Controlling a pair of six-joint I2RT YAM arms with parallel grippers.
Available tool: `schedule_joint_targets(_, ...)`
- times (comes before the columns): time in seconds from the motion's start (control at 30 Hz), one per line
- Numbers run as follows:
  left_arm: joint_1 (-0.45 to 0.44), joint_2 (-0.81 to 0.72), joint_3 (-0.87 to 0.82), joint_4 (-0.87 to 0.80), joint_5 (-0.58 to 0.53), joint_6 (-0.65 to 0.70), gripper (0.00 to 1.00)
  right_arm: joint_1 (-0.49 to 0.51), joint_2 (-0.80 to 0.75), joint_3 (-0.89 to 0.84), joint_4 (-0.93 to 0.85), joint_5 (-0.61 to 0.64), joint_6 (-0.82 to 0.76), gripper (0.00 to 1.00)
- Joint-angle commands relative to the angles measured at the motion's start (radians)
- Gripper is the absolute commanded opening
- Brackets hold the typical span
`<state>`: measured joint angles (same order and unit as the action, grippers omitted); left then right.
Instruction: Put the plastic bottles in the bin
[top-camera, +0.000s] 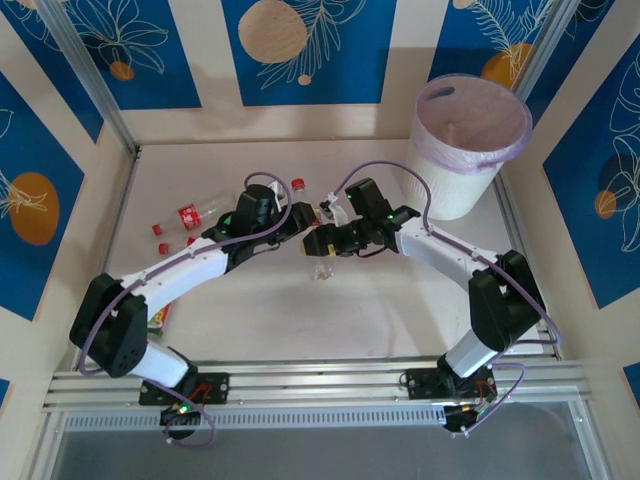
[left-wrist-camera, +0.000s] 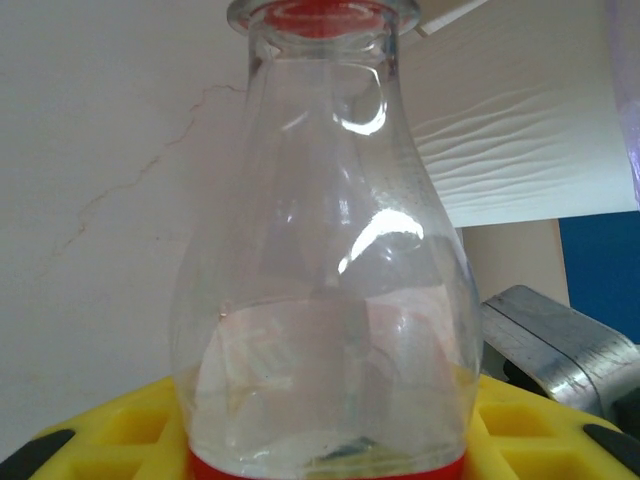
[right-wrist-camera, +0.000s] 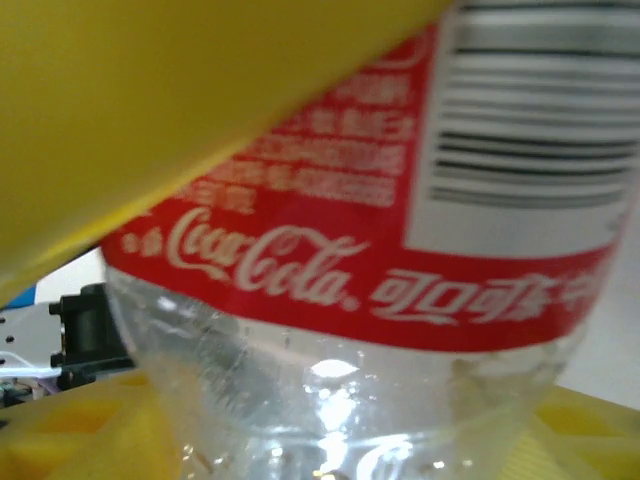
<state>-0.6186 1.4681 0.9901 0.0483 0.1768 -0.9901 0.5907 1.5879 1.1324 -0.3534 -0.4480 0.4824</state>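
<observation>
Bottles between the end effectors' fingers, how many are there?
1. One clear, red-capped bottle sits in the left end effector; the same bottle, Coca-Cola-labelled, also sits between the fingers of the right end effector.

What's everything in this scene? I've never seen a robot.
bin: one, white with lilac liner, far right of the table.
lying bottle: one, clear with red label, far left; red caps beside it.
capped bottle: one, clear, red cap, in the left hand.
Coca-Cola bottle: the same capped bottle, clear, red label, also between the right hand's fingers.
table: one, white.
walls: blue and cream.
arms: two, white and black, near edge.
left hand: shut on the capped bottle.
right hand: around the Coca-Cola bottle.
</observation>
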Motion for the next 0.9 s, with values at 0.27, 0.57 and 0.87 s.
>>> schedule_joint_targets(0.27, -0.014, -0.003, 0.014, 0.044, -0.005, -0.005, 0.31, 0.000, 0.001, 0.004, -0.032, 0.012, -0.016, 0.39)
schedule_joint_targets(0.57, -0.014, 0.008, 0.015, 0.041, 0.019, 0.002, 0.73, -0.033, -0.041, 0.021, -0.105, 0.041, -0.056, 0.36)
schedule_joint_targets(0.87, -0.010, -0.034, -0.017, 0.000, -0.006, 0.033, 1.00, -0.161, -0.117, 0.061, -0.236, 0.081, -0.130, 0.35)
